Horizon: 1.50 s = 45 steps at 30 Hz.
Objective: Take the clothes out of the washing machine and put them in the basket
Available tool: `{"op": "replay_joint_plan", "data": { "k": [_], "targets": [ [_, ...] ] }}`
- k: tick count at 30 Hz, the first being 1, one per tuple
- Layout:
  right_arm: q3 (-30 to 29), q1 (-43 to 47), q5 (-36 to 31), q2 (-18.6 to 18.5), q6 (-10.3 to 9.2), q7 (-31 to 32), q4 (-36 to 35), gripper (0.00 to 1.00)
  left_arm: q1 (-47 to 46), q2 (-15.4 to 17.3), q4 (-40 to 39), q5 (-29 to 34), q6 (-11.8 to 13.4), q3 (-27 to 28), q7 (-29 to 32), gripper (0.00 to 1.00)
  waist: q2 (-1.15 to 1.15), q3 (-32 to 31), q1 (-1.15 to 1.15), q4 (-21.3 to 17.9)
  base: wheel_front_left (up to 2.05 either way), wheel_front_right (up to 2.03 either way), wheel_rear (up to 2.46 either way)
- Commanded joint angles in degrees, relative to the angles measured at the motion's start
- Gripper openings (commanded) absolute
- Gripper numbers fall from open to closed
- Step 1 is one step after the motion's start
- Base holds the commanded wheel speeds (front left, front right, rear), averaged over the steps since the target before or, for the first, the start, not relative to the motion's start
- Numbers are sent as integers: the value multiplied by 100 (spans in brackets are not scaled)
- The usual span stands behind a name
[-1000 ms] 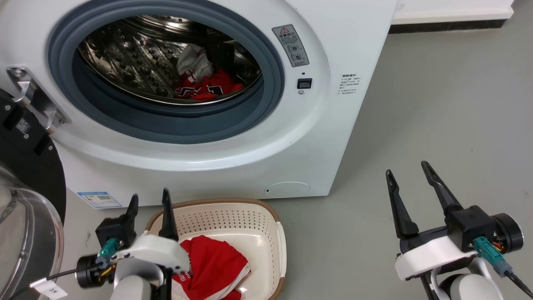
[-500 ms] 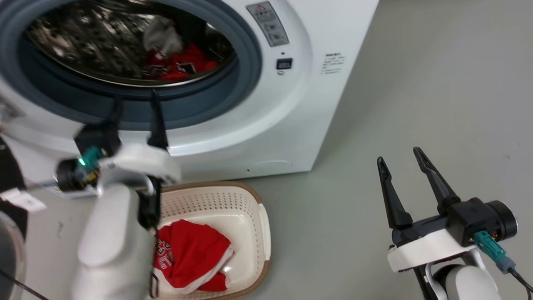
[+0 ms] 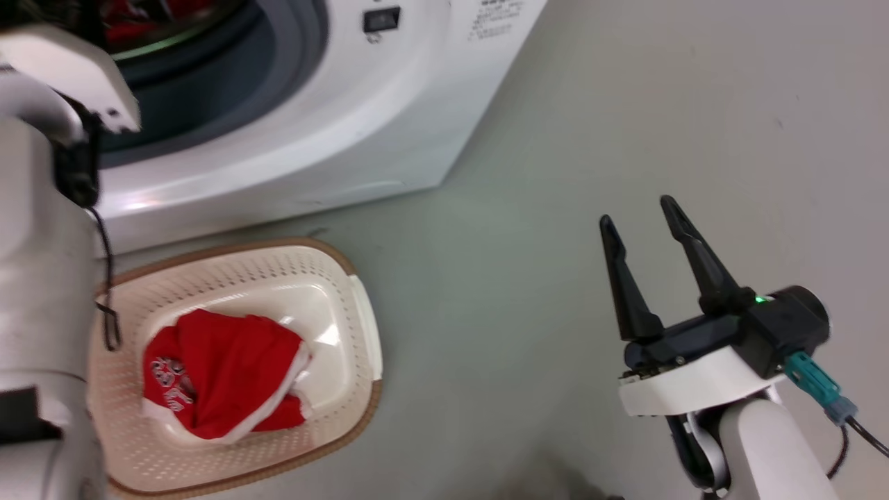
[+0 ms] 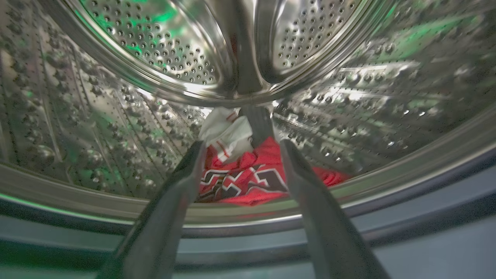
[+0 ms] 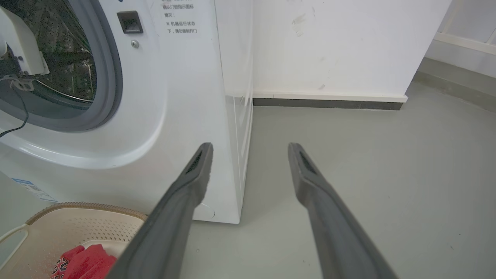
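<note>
You're on the next pickup: left gripper, fingers spread, frames the red jersey in the drum; push deeper, then pinch it.

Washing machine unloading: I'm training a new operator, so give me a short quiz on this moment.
1. True or false: the right gripper is open and empty.
2. The left gripper points: A) into the drum, toward the clothes; B) straight up; C) straight down.
3. Fill in: the basket holds a ____ garment with white trim.
Key: 1 true; 2 A; 3 red.
</note>
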Motion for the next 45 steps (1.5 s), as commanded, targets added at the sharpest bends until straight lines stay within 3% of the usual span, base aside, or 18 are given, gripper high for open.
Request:
{"op": "replay_joint_plan", "data": {
  "k": [1, 13, 23, 24, 25, 26, 28, 32, 36, 45],
  "targets": [
    [45, -111, 53, 16, -4, -31, 24, 100, -98, 77, 55, 48, -17, -25, 52, 100, 0, 464, -1, -394, 0, 0, 0],
    [566, -432, 622, 16, -4, -80, 119, 100, -1754, 930, 820, 320, -249, -366, 2174, 100, 0, 1195, -1, -956, 0, 0, 0],
    [744, -443, 765, 15, -4, -80, 115, 100, -2295, 1145, 862, 288, -64, -439, 4012, 100, 0, 1418, -1, -1144, 0, 0, 0],
    [751, -445, 781, 15, -4, -80, 118, 100, -2282, 1151, 830, 287, -33, -439, 4153, 76, 0, 1423, -1, -1147, 0, 0, 0],
    [760, -452, 793, 15, -4, -80, 121, 100, -2253, 1156, 800, 280, -28, -452, 4301, 35, 0, 1427, -1, -1147, 0, 0, 0],
    [763, -461, 804, 15, -4, -80, 127, 100, -2216, 1161, 753, 248, 27, -433, 4415, 0, 0, 1429, -1, -1145, 0, 0, 0],
    [773, -484, 813, 15, -4, -80, 131, 100, -2104, 1171, 643, 229, 86, -424, 4618, 0, 0, 1422, -1, -1143, 0, 0, 0],
    [795, -519, 850, 15, -4, -81, 146, 100, -1931, 1204, 230, 196, 233, -405, 4702, 0, 0, 1388, -1, -1118, 0, 0, 0],
    [797, -522, 841, 14, -4, -80, 211, 100, -1665, 1263, -300, 229, 379, -406, 4321, 0, 0, 1246, -1, -1054, 0, 0, 0],
    [623, -436, 637, 12, -4, -80, 404, 100, -704, 959, -913, 54, 458, -340, 2325, 0, 0, 494, -1, -696, 0, 0, 0]
  ]
}}
